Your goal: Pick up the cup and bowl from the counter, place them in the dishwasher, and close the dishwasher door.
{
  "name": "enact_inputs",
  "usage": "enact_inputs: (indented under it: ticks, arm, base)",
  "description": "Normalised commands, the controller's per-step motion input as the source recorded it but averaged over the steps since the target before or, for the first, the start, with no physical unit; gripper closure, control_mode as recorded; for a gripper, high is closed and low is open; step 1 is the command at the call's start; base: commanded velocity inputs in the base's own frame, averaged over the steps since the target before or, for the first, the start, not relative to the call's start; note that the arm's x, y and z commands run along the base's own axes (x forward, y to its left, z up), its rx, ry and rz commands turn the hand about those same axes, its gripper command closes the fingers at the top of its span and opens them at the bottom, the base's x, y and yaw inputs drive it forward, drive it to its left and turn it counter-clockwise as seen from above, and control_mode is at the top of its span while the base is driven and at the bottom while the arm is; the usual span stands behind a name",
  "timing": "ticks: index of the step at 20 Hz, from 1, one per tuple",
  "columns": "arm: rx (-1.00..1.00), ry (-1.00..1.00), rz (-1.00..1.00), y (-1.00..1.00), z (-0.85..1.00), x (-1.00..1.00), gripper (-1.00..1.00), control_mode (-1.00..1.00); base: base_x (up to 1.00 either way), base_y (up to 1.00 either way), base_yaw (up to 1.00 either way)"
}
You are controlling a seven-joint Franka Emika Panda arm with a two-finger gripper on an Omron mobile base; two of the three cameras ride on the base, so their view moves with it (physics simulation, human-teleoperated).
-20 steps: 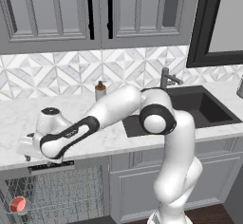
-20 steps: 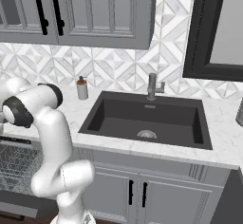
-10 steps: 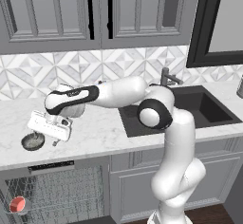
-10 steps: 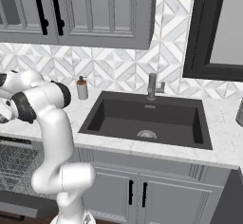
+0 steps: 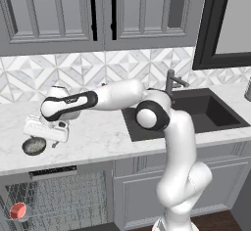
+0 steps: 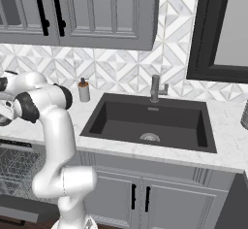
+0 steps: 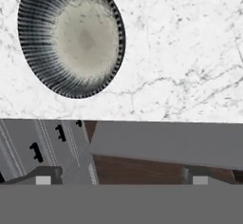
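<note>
The dark grey bowl (image 5: 34,146) rests on the white marble counter (image 5: 98,137) near its front edge; the hand view shows its speckled inside (image 7: 71,38) at upper left. My gripper (image 5: 50,140) hovers just right of the bowl, a little above the counter. It is open, with the fingertips (image 7: 42,178) wide apart and nothing between them. The cup (image 5: 18,210), salmon-red inside, lies in the wire rack (image 5: 59,200) of the open dishwasher (image 6: 14,167) under the counter. The door is lowered (image 6: 17,209).
A soap dispenser (image 6: 84,91) stands by the backsplash. The dark sink (image 6: 150,121) with its faucet (image 6: 156,88) lies to the right of the arm. Grey wall cabinets (image 5: 98,14) hang overhead.
The hand rose from the counter's front edge above the dishwasher to over the counter beside the bowl. Bowl and cup have not moved.
</note>
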Motion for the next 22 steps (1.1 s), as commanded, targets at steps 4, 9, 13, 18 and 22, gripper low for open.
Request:
enact_inputs:
  ticks: [4, 9, 13, 18, 22]
  arm:
    - [-0.15, 0.1, 0.19, 0.14, 0.0, 0.91, -1.0, -1.0]
    - [-0.11, 0.04, 0.17, 0.14, 0.0, 0.79, -1.0, -1.0]
    - [0.0, -0.14, 0.05, 0.01, -0.47, -0.05, -1.0, -1.0]
    - [0.0, -0.16, 0.01, 0.0, -0.8, -0.3, -1.0, -1.0]
    - [0.0, -0.19, 0.02, 0.0, -0.21, 0.03, -1.0, -1.0]
  base:
    - [0.0, 0.0, 0.0]
    - [0.0, 0.0, 0.0]
    - [0.0, 0.0, 0.0]
    - [0.0, 0.0, 0.0]
    - [0.0, 0.0, 0.0]
